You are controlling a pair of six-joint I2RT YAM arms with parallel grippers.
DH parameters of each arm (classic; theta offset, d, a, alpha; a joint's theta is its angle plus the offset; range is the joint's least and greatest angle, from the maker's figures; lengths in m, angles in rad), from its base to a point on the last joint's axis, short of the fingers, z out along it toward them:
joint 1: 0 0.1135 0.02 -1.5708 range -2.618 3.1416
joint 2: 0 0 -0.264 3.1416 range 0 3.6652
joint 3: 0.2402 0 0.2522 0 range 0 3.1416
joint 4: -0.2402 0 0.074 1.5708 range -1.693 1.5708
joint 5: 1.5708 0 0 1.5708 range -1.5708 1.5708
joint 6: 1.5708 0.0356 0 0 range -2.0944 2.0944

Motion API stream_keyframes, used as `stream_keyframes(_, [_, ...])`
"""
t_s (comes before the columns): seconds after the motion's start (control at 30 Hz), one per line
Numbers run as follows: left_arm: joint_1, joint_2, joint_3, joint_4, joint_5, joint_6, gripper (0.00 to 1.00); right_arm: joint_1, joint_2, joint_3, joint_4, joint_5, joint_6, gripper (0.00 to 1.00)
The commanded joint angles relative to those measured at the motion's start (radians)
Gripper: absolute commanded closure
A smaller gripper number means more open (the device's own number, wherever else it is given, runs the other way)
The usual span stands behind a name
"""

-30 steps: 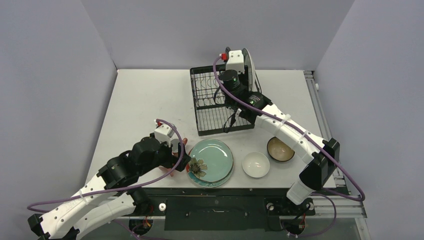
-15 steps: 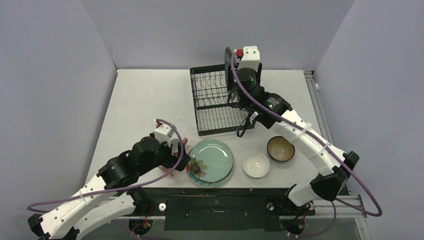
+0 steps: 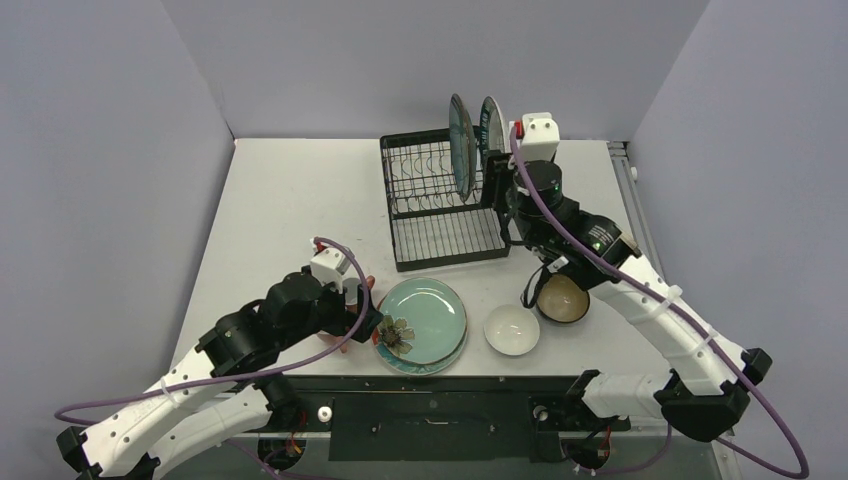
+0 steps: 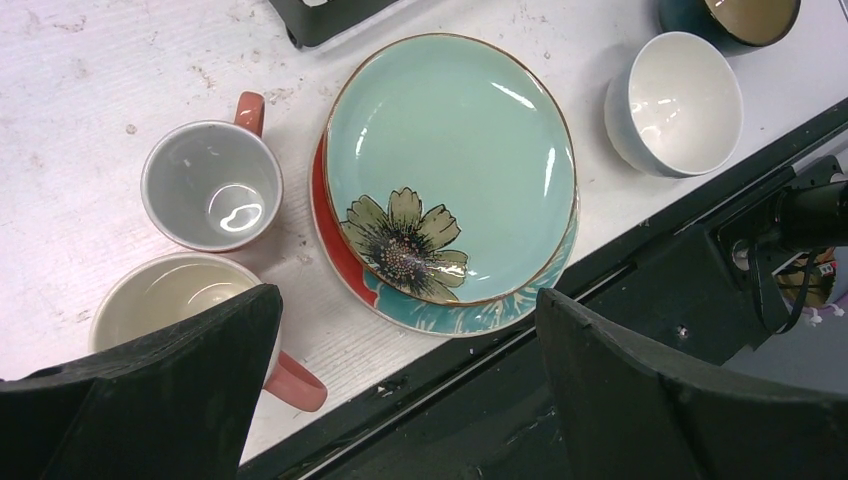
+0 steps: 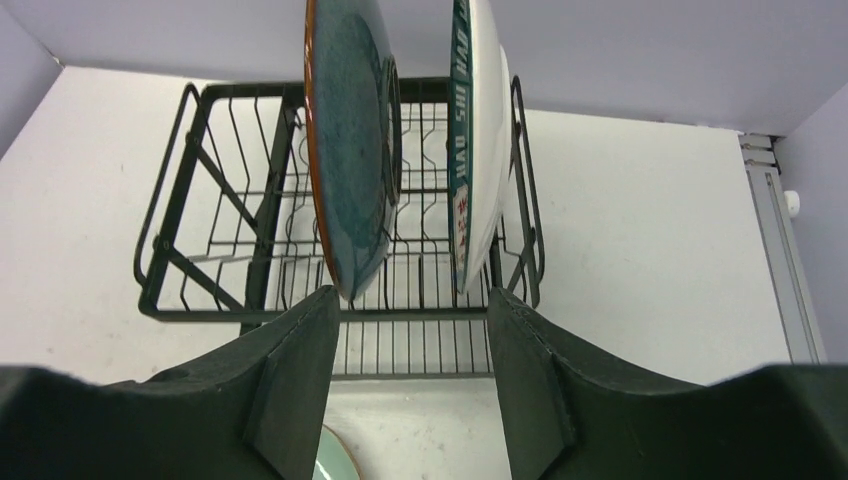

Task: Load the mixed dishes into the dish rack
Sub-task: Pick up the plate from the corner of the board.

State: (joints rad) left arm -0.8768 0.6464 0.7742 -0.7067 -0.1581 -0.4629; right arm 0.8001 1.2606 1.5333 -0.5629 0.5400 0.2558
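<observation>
Two plates stand upright on edge in the slots of the dish rack (image 5: 200,250): a dark teal plate (image 5: 350,150) on the left and a white plate (image 5: 485,150) just beside it. The white plate's green rim carries pale letters, but they are seen edge-on and I cannot read them. The right gripper (image 5: 410,330) sits near the rack's front edge, jaws apart with nothing between them.

At the near edge of the table (image 3: 300,200), the left gripper (image 4: 405,295) hangs spread wide and empty. Below it a light teal plate (image 4: 450,160) with a painted flower lies on a red plate (image 4: 340,262). Two pink mugs (image 4: 210,185) (image 4: 170,300) stand beside that stack. A white bowl (image 4: 675,100) and a dark bowl (image 3: 560,298) sit to its right.
</observation>
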Motion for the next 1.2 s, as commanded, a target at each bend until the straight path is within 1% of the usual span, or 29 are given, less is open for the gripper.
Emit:
stream_keyframes(0.0, [0.002,0.010,0.014,0.030,0.023,-0.012,0.04,0.004,-0.069,-0.073,-0.026,-0.049,0.018,0.48])
stream_keyframes(0.23, [0.000,0.045,0.063,0.016,0.073,-0.038,0.04,0.004,-0.162,-0.195,-0.048,-0.140,0.049,0.48])
stream_keyframes(0.4, [-0.006,0.062,0.093,0.014,0.084,-0.089,0.04,0.004,-0.223,-0.280,-0.065,-0.226,0.091,0.51])
stream_keyframes(0.5, [-0.009,0.094,0.123,-0.009,0.081,-0.128,0.04,0.005,-0.246,-0.317,-0.069,-0.251,0.110,0.51])
stream_keyframes(0.67, [-0.061,0.155,0.143,-0.021,0.078,-0.195,0.00,0.003,-0.278,-0.399,-0.056,-0.312,0.149,0.51])
stream_keyframes(0.77, [-0.107,0.191,0.146,-0.025,0.036,-0.274,0.06,0.003,-0.286,-0.431,-0.052,-0.333,0.166,0.52])
stream_keyframes(0.83, [-0.159,0.211,0.148,-0.037,-0.007,-0.327,0.08,0.002,-0.290,-0.466,-0.047,-0.348,0.174,0.52])
stream_keyframes(0.9, [-0.185,0.229,0.142,-0.044,-0.036,-0.374,0.11,0.002,-0.292,-0.494,-0.040,-0.369,0.186,0.52])
stream_keyframes(1.0, [-0.200,0.240,0.116,-0.045,-0.056,-0.449,0.15,0.001,-0.294,-0.526,-0.030,-0.392,0.198,0.52])
stream_keyframes(1.17, [-0.206,0.240,0.058,-0.020,-0.069,-0.526,0.25,0.002,-0.300,-0.566,-0.032,-0.404,0.205,0.53])
